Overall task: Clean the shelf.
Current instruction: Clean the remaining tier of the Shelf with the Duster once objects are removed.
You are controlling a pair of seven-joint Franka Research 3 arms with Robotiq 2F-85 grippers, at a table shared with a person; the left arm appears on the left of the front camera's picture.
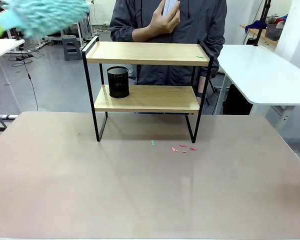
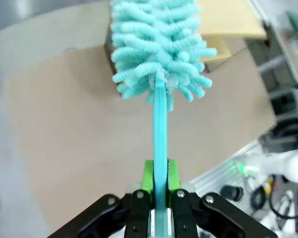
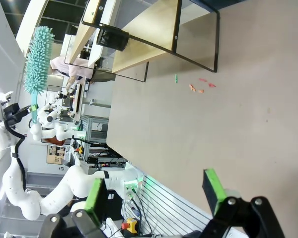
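- In the front view the duster (image 1: 45,17) is a blurred teal mass, cut by the picture's top and left edges.
- In the left wrist view its head runs past the top edge and hides most of the shelf (image 2: 228,20) behind it.
- The person (image 1: 190,30) is cut off at the shoulders and partly hidden behind the shelf.
- A white object (image 1: 170,6) in the raised hand (image 1: 160,22) is cropped at the top; what it is cannot be told.
- Pink and green scraps (image 1: 182,148) on the table (image 1: 140,200) near the shelf's right front foot are too small to identify, as is a green fleck (image 1: 200,57) at the top board's right end.
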